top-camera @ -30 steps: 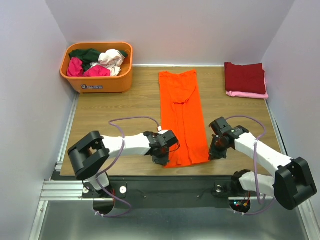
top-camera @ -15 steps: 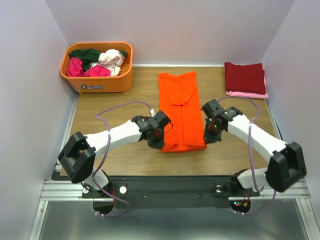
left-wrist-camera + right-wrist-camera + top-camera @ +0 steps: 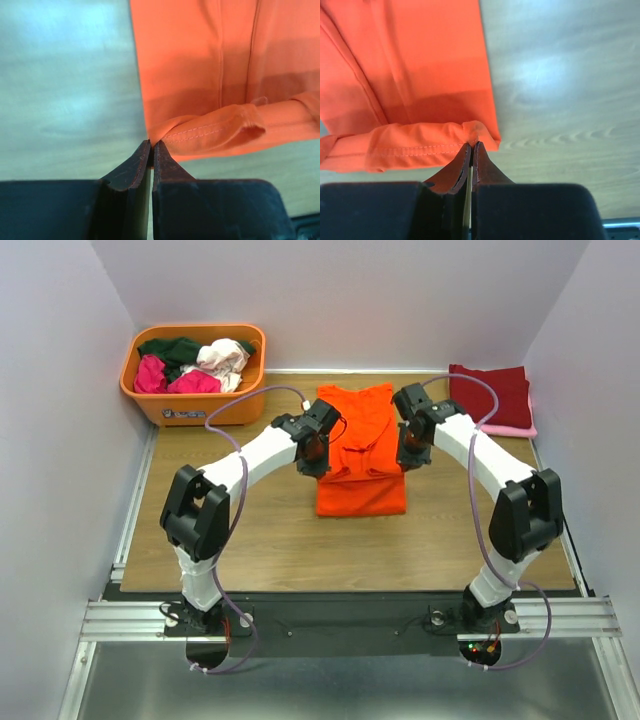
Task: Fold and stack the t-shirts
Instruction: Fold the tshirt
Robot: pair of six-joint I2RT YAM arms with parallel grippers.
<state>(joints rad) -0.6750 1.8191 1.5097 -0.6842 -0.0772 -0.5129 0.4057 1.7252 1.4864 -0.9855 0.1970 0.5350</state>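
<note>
Wooden table (image 3: 250, 530), orange t-shirt (image 3: 360, 495), hem corners pinched

bare table (image 3: 270, 540) nearside, tub (image 3: 200, 405) far left, shirt stack (image 3: 490, 395) right

Desk (image 3: 250, 535): light-brown wood-grain top, matte, with soft bright glare patches on the bare wood. Pale walls close it in on three sides: back wall (image 3: 350, 300) behind the desk's far edge, left wall (image 3: 55, 440) and right wall (image 3: 600, 370) tight along its sides. All are bare with a faint lilac tint. A silver rail (image 3: 133, 505) runs along the desk's left edge. A slotted aluminium extrusion (image 3: 115, 618) and a black bar (image 3: 330, 608) cross at its near edge. Below that is a brushed grey metal sheet (image 3: 340, 685). Light is even and shadows are weak.
</note>
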